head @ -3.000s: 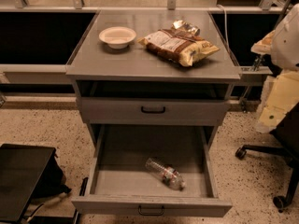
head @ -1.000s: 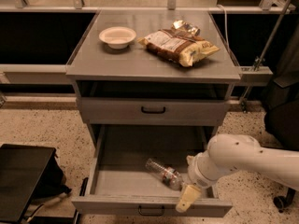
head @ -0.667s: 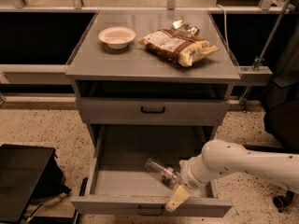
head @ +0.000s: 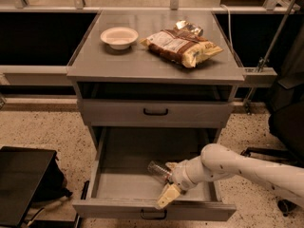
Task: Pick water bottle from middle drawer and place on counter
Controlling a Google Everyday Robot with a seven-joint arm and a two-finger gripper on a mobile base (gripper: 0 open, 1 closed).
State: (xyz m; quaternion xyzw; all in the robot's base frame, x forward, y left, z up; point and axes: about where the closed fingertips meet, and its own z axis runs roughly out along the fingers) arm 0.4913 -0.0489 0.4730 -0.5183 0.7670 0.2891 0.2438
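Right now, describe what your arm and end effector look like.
The arm is smooth, glossy white and tubular, swelling into a rounded joint, with no visible cables. The end effector, inside the open middle drawer beside the water bottle, is white with a pale yellow tip.

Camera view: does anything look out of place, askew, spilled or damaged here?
Nothing looks spilled or damaged. The water bottle lies on its side, slanted, in the open middle drawer, partly hidden by the tool at the drawer's front right. On the counter, the chip bag lies at an angle, apart from the upright white bowl.
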